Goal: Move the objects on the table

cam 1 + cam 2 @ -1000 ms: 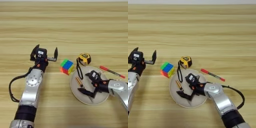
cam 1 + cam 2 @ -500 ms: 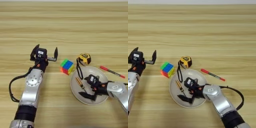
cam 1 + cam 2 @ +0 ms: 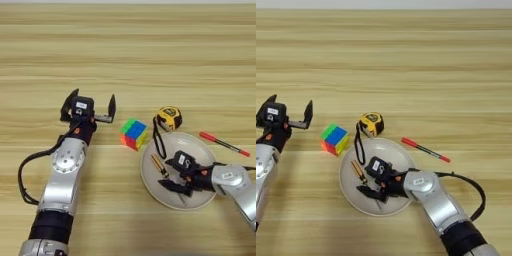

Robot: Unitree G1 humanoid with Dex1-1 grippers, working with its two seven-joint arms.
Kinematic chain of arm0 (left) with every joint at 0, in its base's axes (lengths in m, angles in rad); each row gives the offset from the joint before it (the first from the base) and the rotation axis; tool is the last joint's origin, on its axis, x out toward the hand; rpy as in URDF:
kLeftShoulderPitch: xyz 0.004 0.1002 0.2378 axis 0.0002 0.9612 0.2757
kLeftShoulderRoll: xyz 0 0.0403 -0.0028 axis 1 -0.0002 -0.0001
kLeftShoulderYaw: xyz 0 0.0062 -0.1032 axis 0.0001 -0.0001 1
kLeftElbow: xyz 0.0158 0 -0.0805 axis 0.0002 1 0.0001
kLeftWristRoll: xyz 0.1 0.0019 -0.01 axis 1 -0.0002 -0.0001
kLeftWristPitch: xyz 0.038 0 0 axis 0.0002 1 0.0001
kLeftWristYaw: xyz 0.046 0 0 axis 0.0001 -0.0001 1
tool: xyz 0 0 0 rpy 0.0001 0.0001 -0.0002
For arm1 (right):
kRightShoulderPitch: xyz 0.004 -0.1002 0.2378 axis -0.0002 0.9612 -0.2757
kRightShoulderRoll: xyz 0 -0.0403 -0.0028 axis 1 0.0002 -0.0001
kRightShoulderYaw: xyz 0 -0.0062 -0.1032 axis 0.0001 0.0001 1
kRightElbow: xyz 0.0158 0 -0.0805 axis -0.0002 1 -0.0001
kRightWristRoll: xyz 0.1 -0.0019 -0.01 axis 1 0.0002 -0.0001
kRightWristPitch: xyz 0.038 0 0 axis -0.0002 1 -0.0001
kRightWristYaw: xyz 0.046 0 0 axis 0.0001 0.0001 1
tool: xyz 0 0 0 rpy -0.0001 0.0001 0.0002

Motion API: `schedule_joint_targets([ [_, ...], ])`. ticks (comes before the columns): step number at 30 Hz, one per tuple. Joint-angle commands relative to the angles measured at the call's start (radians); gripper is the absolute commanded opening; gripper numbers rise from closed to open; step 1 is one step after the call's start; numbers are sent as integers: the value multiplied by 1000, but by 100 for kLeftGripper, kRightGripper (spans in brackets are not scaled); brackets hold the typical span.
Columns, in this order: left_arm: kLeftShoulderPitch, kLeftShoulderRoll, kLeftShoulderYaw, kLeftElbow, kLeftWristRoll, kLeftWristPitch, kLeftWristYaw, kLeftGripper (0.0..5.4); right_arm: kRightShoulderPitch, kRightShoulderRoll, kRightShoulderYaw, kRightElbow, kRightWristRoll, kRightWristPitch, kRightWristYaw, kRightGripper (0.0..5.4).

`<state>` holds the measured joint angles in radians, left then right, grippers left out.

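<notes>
Left eye view: the right gripper (image 3: 176,176) hovers low over the plate (image 3: 200,150), jaws apart and holding nothing, just right of the screwdriver (image 3: 160,166), which lies in the plate. The cube (image 3: 134,133) sits on the bench (image 3: 128,50) left of the plate, the tape measure (image 3: 170,118) at its far rim, strap draped onto the plate, the pen (image 3: 224,144) to its right. By this showing only the screwdriver is plated; three things remain. The left gripper (image 3: 90,104) idles open, left of the cube.

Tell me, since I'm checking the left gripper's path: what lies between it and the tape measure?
The puzzle cube sits between the left gripper and the tape measure; both views show it.
</notes>
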<state>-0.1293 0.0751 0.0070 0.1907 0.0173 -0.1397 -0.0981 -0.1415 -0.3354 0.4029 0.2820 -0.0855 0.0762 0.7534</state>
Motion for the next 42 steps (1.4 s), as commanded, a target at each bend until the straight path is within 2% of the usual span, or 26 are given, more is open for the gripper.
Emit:
schedule_joint_targets([
  [1,-9,6,2,11,-2,-10,-2,540,-6,-3,7,30,-30,12,-17,232],
  [13,-6,6,2,6,-3,-9,-3,540,-9,-1,6,37,-34,13,-29,96],
  [15,-7,6,2,6,-3,-8,-3,540,-9,-2,6,38,-33,14,-30,88],
  [22,-8,6,1,8,-3,-7,-3,540,-13,-1,1,41,-28,13,-31,85],
  [28,-14,5,1,16,-3,-8,-2,540,-23,12,-33,32,14,21,-21,85],
  [33,-16,5,0,21,-3,-9,-2,540,-34,25,-86,9,74,41,-14,84],
  [42,-18,5,2,29,-3,-14,-2,540,-87,73,-209,23,160,56,-76,84],
])
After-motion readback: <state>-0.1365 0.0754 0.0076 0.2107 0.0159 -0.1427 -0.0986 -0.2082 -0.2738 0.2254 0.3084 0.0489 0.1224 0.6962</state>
